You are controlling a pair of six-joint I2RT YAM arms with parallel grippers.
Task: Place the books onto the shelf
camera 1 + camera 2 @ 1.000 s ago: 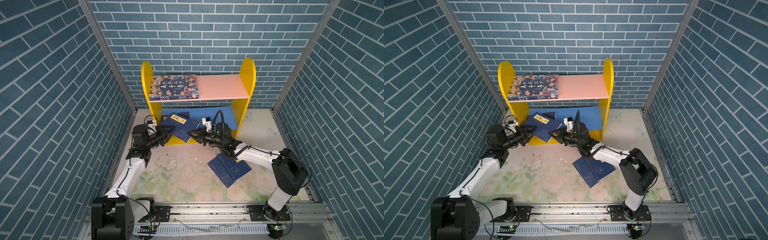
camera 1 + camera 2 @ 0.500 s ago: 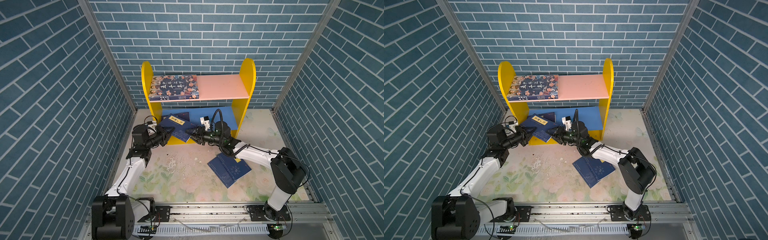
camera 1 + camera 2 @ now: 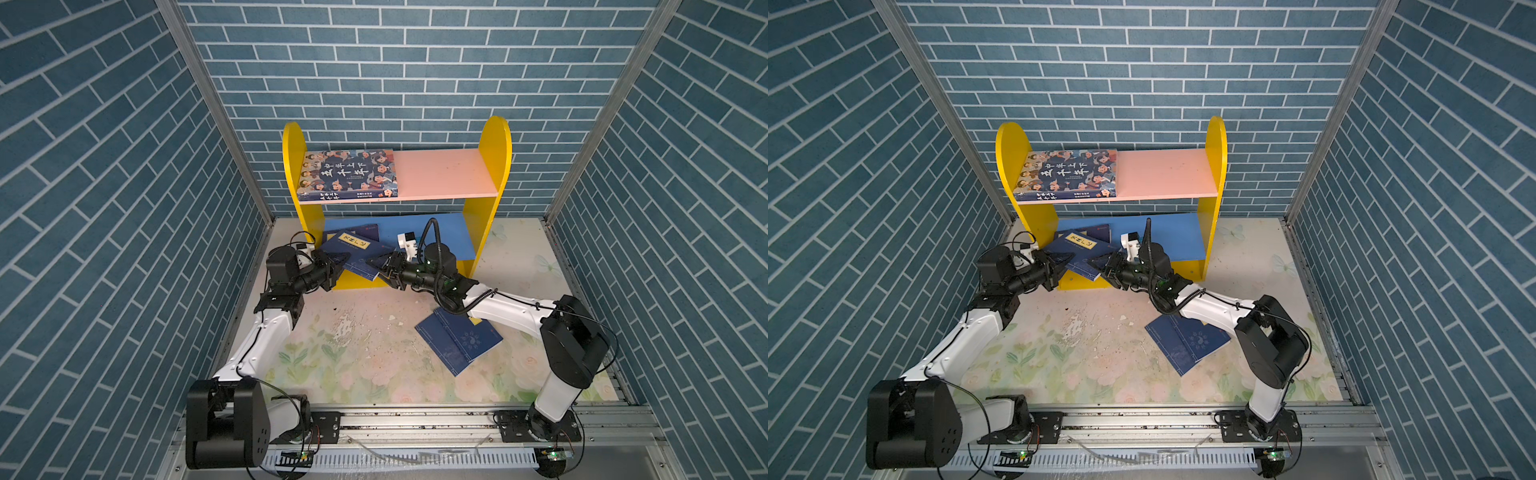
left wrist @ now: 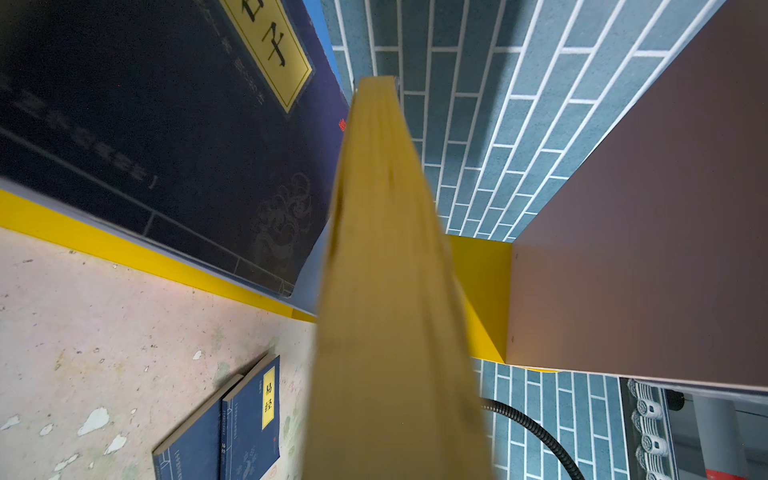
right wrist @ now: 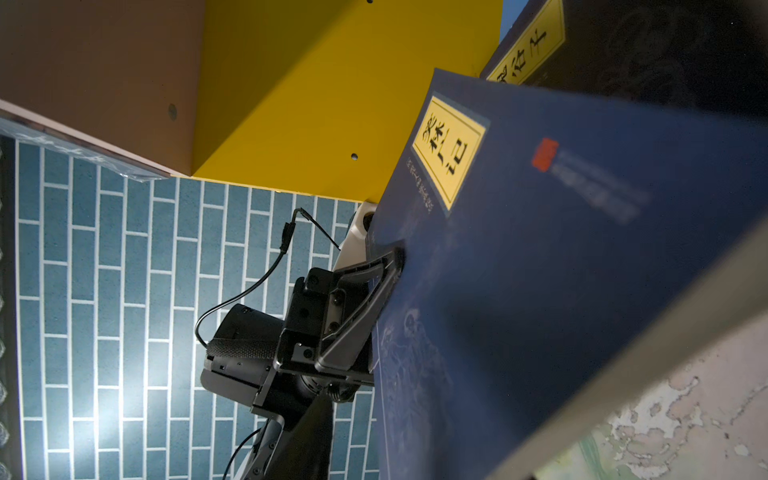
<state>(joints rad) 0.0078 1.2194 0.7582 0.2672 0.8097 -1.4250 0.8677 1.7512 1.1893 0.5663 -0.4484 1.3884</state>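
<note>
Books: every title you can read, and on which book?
"中华上下五千年": cover of the thick book, pink upper board.
"笑林广记": yellow label, tilted navy book.
"谷子", first character partly hidden: navy book beneath.
"易经": flat navy book on the table.
Small print, red stamp: too blurred.

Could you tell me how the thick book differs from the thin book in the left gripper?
The thick book shows cartoon faces; the thin book is navy, yellow-labelled. The thick book lies flat on the pink board; the thin book tilts over the blue board, in the left gripper. Both are closed.
</note>
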